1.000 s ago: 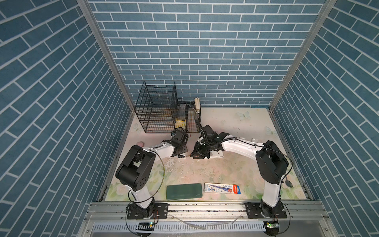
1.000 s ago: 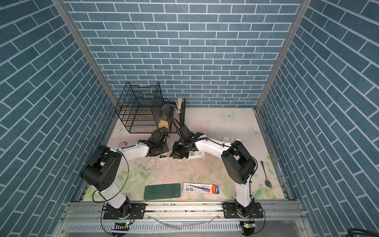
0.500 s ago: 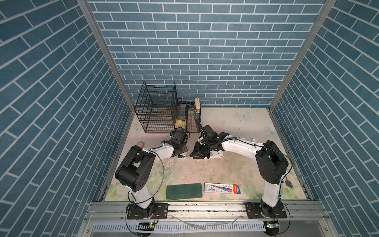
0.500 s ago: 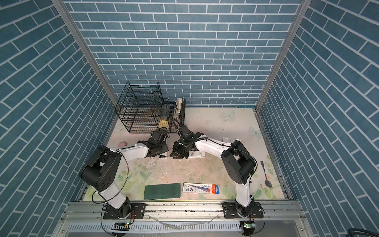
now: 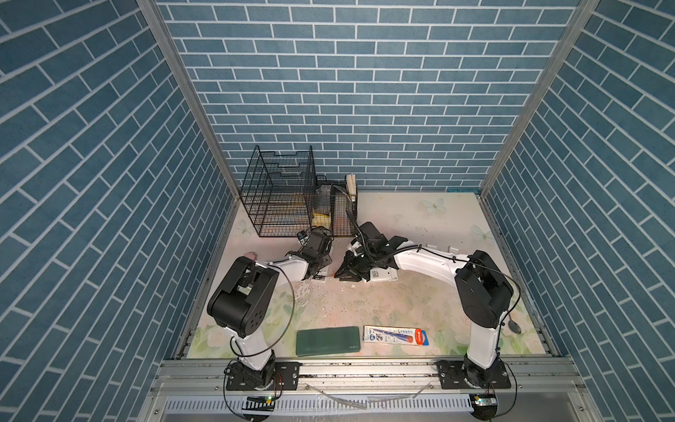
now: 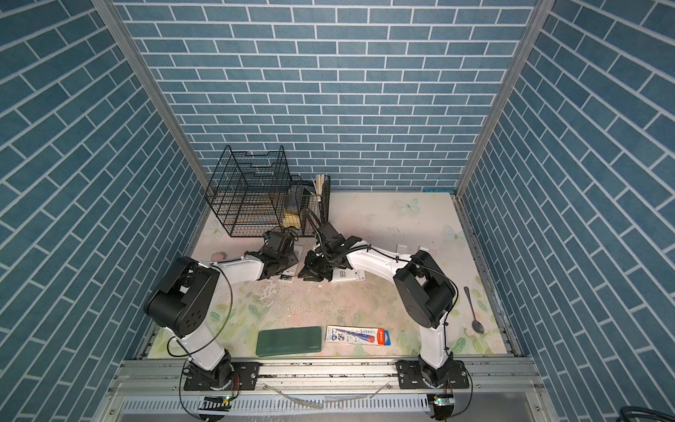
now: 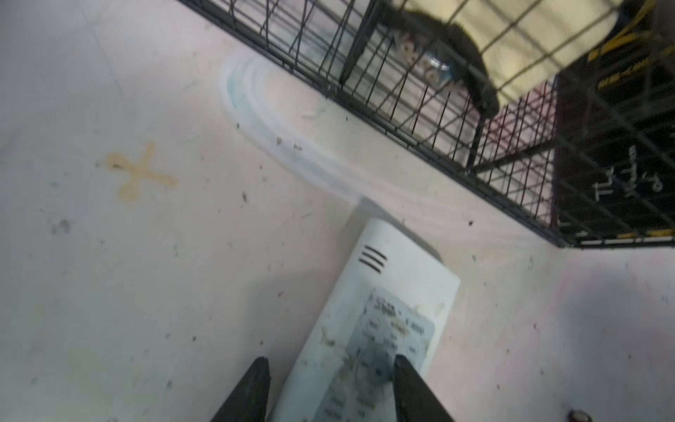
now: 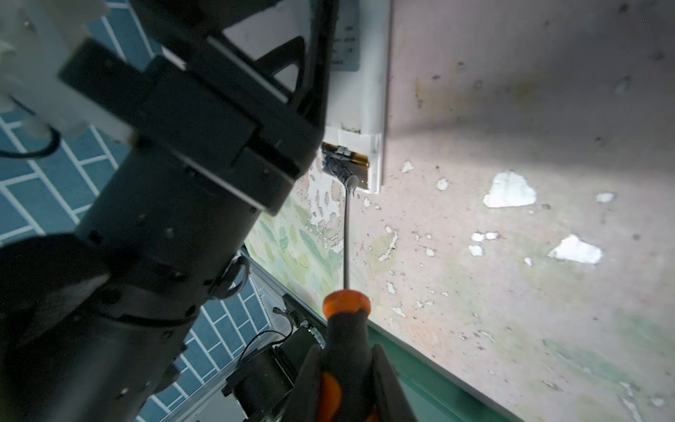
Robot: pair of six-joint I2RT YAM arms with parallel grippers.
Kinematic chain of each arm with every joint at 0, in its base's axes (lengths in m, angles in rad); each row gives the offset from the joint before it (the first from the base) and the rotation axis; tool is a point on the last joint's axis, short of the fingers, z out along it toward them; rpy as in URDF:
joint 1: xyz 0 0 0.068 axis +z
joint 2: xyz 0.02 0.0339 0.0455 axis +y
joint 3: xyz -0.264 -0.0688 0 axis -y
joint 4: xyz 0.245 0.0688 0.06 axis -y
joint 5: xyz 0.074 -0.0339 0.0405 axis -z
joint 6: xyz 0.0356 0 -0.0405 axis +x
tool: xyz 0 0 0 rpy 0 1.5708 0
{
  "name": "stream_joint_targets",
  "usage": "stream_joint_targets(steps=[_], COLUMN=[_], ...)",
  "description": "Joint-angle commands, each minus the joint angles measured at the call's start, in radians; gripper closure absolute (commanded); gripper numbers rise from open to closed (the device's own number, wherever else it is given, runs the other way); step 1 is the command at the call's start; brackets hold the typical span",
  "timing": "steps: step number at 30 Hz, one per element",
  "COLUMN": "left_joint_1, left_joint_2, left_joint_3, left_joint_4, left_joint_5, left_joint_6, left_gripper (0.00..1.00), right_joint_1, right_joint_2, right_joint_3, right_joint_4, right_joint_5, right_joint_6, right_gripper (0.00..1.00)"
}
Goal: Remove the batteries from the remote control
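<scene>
The white remote control (image 7: 387, 292) lies on the table in front of the wire baskets, with its labelled side up. My left gripper (image 7: 330, 383) is open and straddles it: one finger stands just off its edge and the other sits over the label. The end of the remote control (image 8: 369, 109) is uncovered there, and black batteries (image 8: 347, 158) with gold ends lie in it. One of them is tilted up against the screwdriver's tip (image 8: 351, 181). My right gripper (image 8: 345, 361) is shut on the screwdriver's orange-and-black handle (image 8: 345, 329). In both top views the two grippers (image 5: 317, 263) (image 5: 350, 271) meet near the baskets.
A tall black wire rack (image 5: 277, 197) and a lower wire basket (image 5: 333, 215) stand at the back left. Another flat white device (image 5: 383, 274) lies under my right arm. A green case (image 5: 327, 341) and a packaged item (image 5: 396, 335) lie near the front edge, a spoon (image 6: 473, 310) at the right.
</scene>
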Motion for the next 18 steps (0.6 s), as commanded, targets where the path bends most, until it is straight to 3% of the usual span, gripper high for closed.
stream_joint_targets(steps=[1, 12, 18], left_joint_1=[-0.051, -0.051, -0.051], left_joint_2=[0.154, 0.143, 0.112], left_joint_3=[-0.099, -0.112, -0.173], left_joint_4=[-0.206, -0.190, -0.149], left_joint_5=[0.266, 0.281, 0.294], left_joint_6=[-0.034, -0.048, -0.098], left_gripper=[1.00, 1.00, 1.00], right_joint_1=[0.042, 0.042, 0.040], right_joint_2=[-0.014, -0.057, -0.157], right_joint_3=[0.034, 0.006, -0.044], right_joint_4=[0.174, 0.075, -0.117], right_joint_5=[-0.091, -0.058, 0.031], right_joint_6=[-0.055, -0.101, -0.204], right_gripper=[1.00, 1.00, 1.00])
